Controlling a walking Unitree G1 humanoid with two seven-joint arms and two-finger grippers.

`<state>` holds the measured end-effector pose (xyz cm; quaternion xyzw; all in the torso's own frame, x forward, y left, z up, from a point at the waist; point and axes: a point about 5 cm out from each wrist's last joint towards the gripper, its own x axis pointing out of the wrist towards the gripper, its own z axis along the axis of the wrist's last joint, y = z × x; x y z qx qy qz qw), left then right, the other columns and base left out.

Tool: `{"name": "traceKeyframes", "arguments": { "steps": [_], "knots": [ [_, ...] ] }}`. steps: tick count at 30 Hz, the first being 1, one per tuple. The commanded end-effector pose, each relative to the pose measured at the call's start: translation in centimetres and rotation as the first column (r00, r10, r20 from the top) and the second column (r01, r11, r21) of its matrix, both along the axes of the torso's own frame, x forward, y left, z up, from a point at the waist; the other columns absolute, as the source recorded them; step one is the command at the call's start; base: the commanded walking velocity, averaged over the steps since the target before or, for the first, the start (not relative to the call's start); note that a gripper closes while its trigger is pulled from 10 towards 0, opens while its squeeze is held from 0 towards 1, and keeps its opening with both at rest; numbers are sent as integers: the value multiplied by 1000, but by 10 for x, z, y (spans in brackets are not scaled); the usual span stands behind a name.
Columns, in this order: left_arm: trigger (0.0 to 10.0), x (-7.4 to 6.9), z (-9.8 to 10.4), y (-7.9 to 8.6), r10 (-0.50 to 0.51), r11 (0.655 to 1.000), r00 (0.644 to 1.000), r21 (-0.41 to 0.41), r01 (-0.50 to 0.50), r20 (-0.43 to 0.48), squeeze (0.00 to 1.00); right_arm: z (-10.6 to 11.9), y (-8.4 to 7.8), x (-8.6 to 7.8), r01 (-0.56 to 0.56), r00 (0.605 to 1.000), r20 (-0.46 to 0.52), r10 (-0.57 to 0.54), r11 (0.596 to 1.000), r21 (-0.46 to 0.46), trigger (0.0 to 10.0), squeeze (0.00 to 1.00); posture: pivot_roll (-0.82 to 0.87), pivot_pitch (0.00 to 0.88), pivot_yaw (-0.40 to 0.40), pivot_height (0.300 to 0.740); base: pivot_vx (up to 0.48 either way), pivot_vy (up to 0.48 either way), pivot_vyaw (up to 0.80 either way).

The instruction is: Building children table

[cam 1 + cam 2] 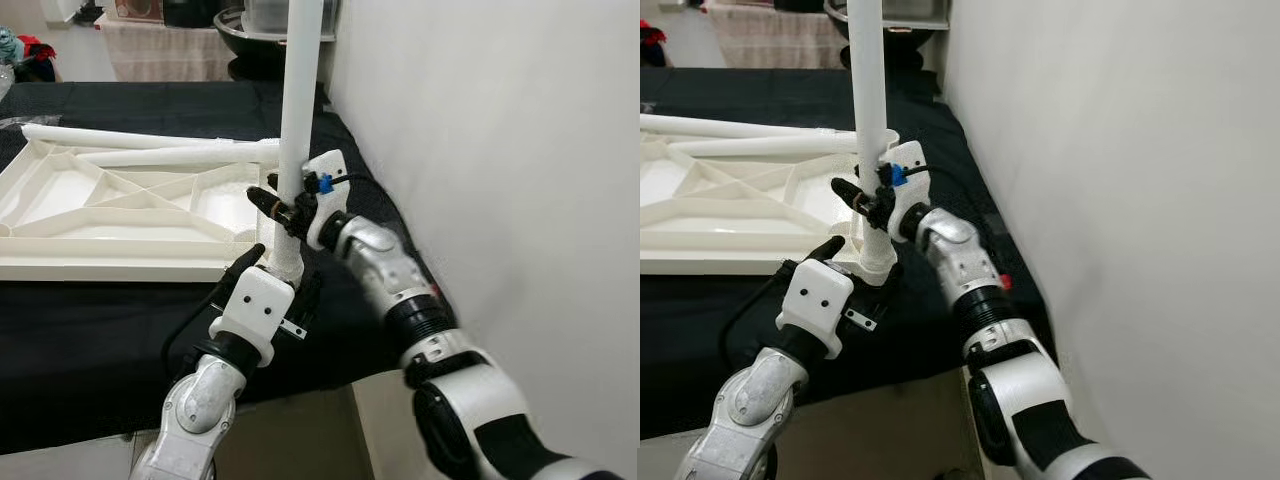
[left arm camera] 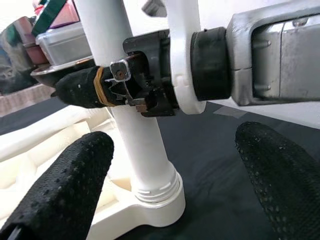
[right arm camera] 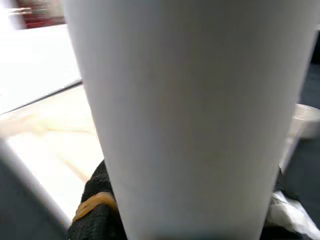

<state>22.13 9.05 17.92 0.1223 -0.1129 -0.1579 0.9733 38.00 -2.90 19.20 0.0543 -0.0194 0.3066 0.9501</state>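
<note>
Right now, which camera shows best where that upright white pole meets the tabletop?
The left wrist view: the table leg stands in the corner socket, threaded collar plain. The eye views half hide that joint behind the left gripper; the right wrist view shows the shaft alone.

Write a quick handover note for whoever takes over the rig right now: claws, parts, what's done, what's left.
Right claw: shut on the upright white table leg, gripping it above the base.
Left claw: open, fingers either side of the leg's base, not clamping.
Tabletop: upside down on the black-covered surface, next to the wall. The leg stands in its near right corner socket.
Two more legs lie loose across the tabletop's far side.
Done: one leg seated in its socket; whether it is fully tightened cannot be told.
Left: fit the remaining legs.
</note>
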Motion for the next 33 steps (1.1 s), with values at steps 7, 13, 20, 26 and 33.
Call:
{"name": "traceKeyframes", "arguments": {
  "steps": [7, 13, 20, 26, 33],
  "knots": [
    [10000, 0, -3, 1, 7, 1000, 1000, 15, -7, -2, 0, -16, -79, 0, 776, 628, -96, -772, 631, 2, 0, 0, 82, 31, -111, 740, 0, 0, 0],
    [10000, 0, -3, 1, 5, 1000, 1000, 17, -5, -5, 0, -11, -54, -4, 709, 705, -70, -706, 705, 23, 10000, 0, 78, 29, -108, 740, 0, 0, 0],
    [10000, 0, -4, 1, 6, 1000, 1000, 15, -6, -10, 0, -1, -27, -11, 552, 829, 103, -550, 834, 4, 10000, 0, 76, 30, -108, 740, 0, 0, 0],
    [10000, 1, -4, 0, 2, 1000, 1000, 16, -2, -8, 0, -13, -15, -18, 385, 922, 45, -385, 923, 4, 10000, 1000, 77, 28, -111, 740, 0, 0, 0],
    [10000, 0, -4, -1, -2, 1000, 1000, 11, 2, -8, 0, -17, -18, -9, -2, 1000, -20, 1, 999, -50, 10000, 0, 78, 28, -116, 740, 0, 0, 0]
  ]
}}
